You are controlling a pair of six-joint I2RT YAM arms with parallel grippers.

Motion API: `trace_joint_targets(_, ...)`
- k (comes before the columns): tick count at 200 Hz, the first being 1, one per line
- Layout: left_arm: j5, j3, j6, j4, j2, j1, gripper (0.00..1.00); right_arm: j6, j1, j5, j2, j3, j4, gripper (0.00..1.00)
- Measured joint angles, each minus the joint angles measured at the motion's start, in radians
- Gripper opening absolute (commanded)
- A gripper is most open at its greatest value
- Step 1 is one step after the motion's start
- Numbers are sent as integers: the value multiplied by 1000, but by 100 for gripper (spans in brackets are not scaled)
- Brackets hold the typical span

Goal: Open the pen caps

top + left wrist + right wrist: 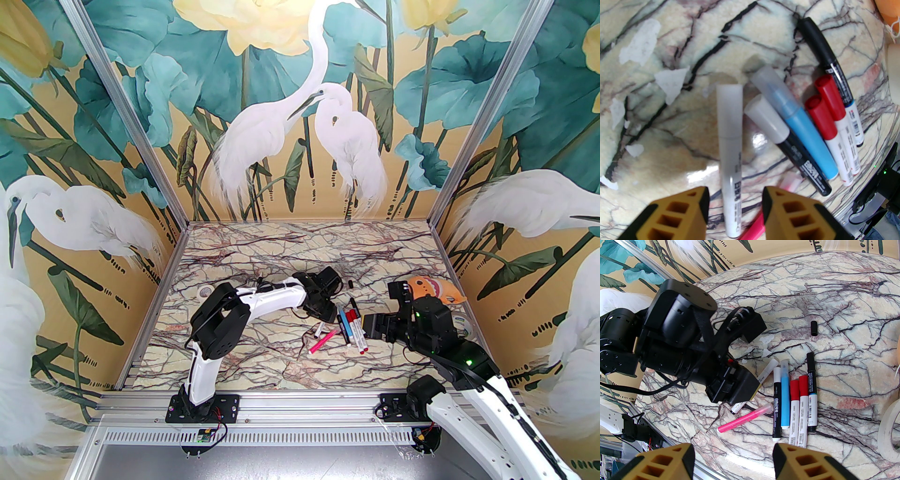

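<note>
1. Hovering at the bottom of its wrist view, the right gripper (734, 448) has its jaws wide apart with nothing between them.
2. At the bottom of its own view, the left gripper (736, 191) straddles the white pen (730, 140). A gap shows on each side, so it is open and not yet gripping.
3. Mid-frame, the pink pen (745, 419) and a row of pens (794, 413) lie side by side. Frosted caps (767, 118) and red caps (822, 119) remain on.
4. Toward the upper right, a loose black cap (813, 328) lies alone on the marble table (846, 298). I judge one pen opened, with roughly six left.
</note>
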Motion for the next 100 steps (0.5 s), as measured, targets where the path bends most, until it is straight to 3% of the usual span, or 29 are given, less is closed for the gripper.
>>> trace_joint_targets(100, -24, 48, -1, -57, 54, -8, 30, 0, 0, -8, 1, 0, 0, 62)
